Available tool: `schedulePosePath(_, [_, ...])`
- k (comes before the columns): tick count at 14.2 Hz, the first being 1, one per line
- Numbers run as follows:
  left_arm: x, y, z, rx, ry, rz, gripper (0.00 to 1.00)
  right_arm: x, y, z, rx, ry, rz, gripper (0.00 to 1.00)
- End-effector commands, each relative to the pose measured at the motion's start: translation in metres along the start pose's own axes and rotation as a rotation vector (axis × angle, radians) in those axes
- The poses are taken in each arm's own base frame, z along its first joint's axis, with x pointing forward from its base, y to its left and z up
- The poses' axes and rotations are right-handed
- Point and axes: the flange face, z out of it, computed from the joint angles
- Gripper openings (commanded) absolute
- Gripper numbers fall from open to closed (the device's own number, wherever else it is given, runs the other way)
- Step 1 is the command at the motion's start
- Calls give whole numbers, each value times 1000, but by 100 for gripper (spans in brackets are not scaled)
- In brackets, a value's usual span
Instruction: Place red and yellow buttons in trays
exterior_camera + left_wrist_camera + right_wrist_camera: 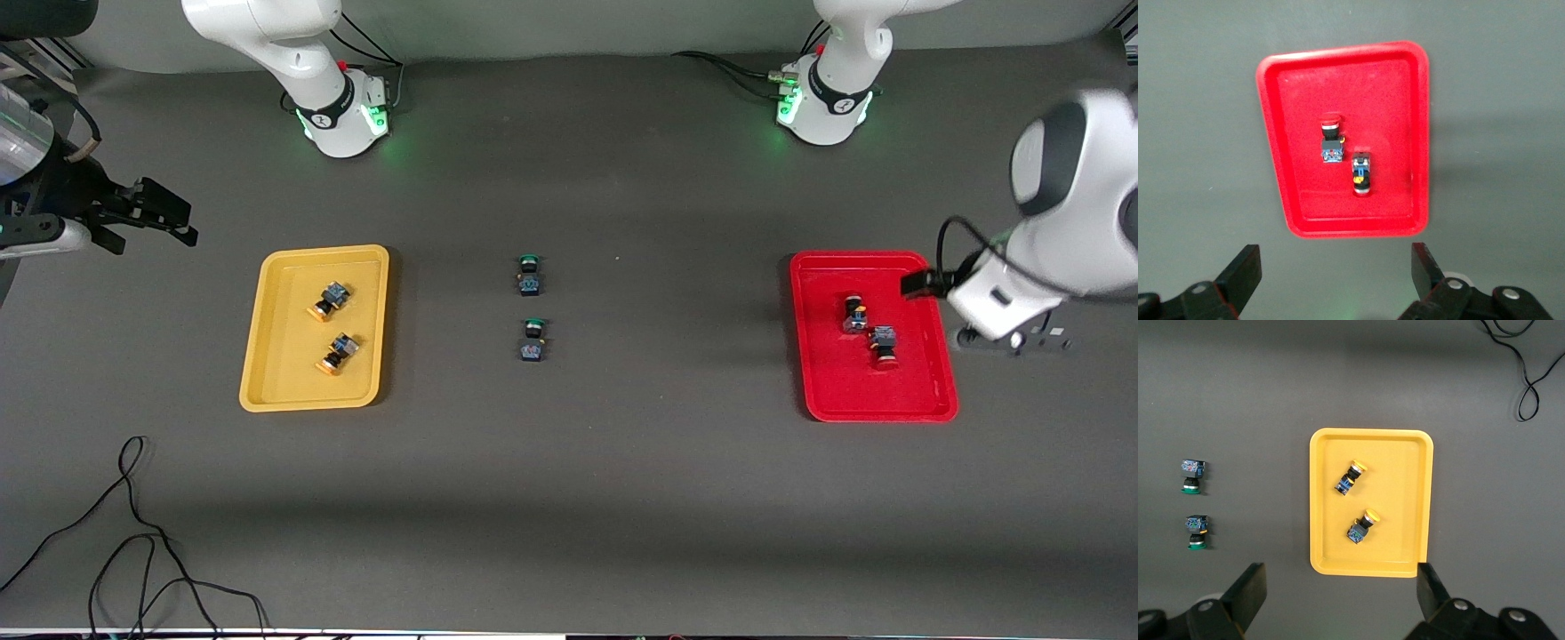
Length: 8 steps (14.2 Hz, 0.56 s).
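I've got both yellow buttons in the yellow tray [267, 373], one [339, 353] nearer cam, other [329, 300] farther. Both red buttons sit in the red tray [938, 391]: one [884, 344] nearer, other [854, 313] just beside it, farther. Two green-cap switches [531, 340] [529, 274] on the table btwn the trays. Left gripper [1337, 283] hangs by the red tray's outer edge, jaws wide apart, nothing held. Right gripper [1341, 603] up by the yellow tray at the right arm's end, jaws wide, nothing held.

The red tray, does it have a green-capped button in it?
No, the red tray holds only two red-capped buttons; both green-capped ones lie on the table mid-way between the trays.
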Motion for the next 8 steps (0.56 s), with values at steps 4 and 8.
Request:
schedulePosePath(4, [-30, -7, -42, -55, 77, -57, 100, 9, 2, -4, 5, 5, -18, 100])
schedulePosePath(8, [-53, -22, -63, -58, 156, -75, 100, 15, 0, -4, 6, 8, -13, 100])
